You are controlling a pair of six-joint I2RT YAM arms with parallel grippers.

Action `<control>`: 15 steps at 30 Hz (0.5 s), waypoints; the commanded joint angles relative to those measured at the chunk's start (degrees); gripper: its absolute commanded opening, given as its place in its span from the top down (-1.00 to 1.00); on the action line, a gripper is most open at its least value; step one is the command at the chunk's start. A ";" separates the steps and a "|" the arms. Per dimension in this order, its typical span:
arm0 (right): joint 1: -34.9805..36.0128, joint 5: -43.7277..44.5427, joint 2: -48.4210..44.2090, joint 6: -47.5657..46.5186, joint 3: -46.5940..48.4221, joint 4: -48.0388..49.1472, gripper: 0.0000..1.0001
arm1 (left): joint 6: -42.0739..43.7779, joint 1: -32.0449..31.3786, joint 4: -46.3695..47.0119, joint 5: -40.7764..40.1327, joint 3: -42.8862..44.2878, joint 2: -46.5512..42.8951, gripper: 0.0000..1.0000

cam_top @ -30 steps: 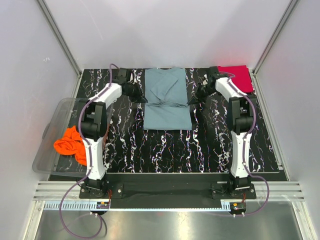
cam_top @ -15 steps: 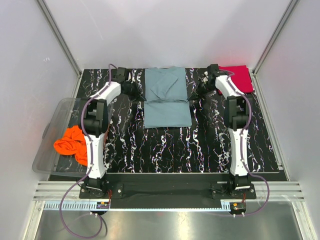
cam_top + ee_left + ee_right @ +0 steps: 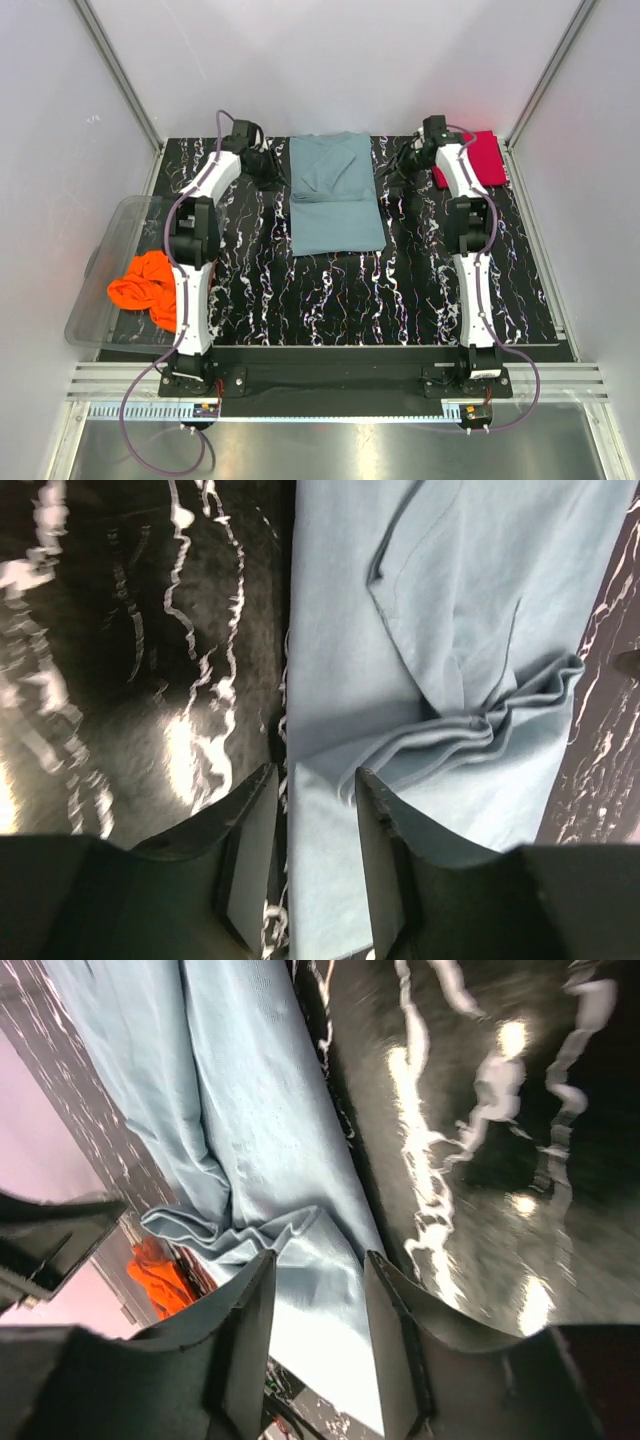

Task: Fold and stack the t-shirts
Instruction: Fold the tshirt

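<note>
The dusty grey-blue t-shirt (image 3: 335,200) lies at the back middle of the table, its near part doubled over with a creased fold across the middle. My left gripper (image 3: 272,172) is open at the shirt's left edge. In the left wrist view (image 3: 315,775) its jaws stand apart above that edge (image 3: 440,630), holding nothing. My right gripper (image 3: 396,178) is open at the shirt's right edge. In the right wrist view (image 3: 318,1257) it is likewise empty over the cloth (image 3: 250,1110). The crimson t-shirt (image 3: 478,158) lies folded at the back right. The orange t-shirt (image 3: 145,285) is crumpled in the bin.
A clear plastic bin (image 3: 98,262) sits at the table's left edge, holding the orange shirt. The black marbled table (image 3: 330,300) is walled in by white panels, with metal posts at the back corners. The orange cloth also shows in the right wrist view (image 3: 160,1272).
Both grippers have moved toward the back of the table and outward off the grey-blue shirt. The bunched fold they were at has settled flatter.
</note>
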 commanded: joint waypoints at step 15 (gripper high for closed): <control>10.84 10.72 -36.49 -6.12 -49.99 14.80 0.33 | -0.59 -11.15 18.64 8.06 -36.57 -22.47 0.26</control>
